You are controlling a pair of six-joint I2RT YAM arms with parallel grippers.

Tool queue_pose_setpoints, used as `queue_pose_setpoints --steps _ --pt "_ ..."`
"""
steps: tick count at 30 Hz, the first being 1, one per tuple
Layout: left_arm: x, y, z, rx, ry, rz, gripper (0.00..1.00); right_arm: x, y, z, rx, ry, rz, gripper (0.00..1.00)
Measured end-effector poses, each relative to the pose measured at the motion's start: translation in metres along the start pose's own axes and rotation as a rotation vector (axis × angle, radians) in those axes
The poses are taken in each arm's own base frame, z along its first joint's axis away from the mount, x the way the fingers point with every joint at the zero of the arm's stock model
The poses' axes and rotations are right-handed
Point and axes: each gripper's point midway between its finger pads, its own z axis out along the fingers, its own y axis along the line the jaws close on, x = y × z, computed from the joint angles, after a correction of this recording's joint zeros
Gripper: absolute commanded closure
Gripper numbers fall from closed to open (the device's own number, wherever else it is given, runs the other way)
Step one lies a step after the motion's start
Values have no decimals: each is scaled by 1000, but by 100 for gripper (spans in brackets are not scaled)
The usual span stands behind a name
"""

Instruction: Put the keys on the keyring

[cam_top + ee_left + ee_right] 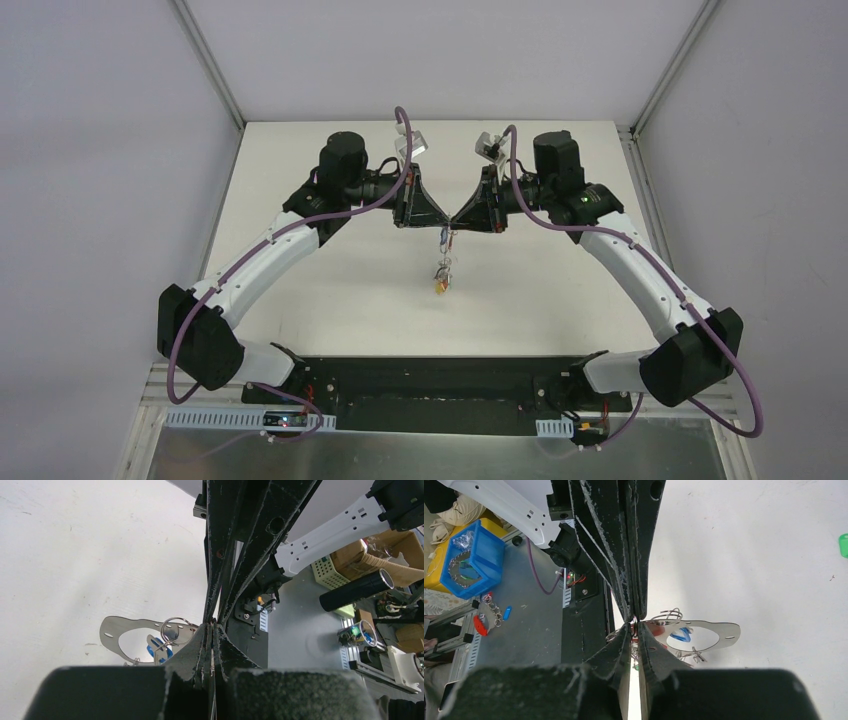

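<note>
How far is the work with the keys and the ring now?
Not done yet: a blue-tagged silver key hangs with others from the thin grey wire keyring. In hand: the left claw and right claw meet tip to tip at that ring. Left: a green plastic tag lies apart on the white table, probably unthreaded.

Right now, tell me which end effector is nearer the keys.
Left, barely. The left end effector and the right end effector meet tip to tip just beyond the keys, which sit slightly toward the left one's side.

Left fingers [425, 210] and right fingers [479, 210] meeting tip to tip, keys [441, 278] dangling beneath, white table [330, 300]
</note>
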Motion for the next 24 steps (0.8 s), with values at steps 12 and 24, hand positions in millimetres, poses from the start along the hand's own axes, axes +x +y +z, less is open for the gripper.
queue_pose_setpoints --steps 12,24 --pt "0 1 0 -3 -1 -1 100 3 0 1 -11 0 14 80" --pt "1 2 -1 -4 0 -6 100 5 -1 3 -17 5 33 96"
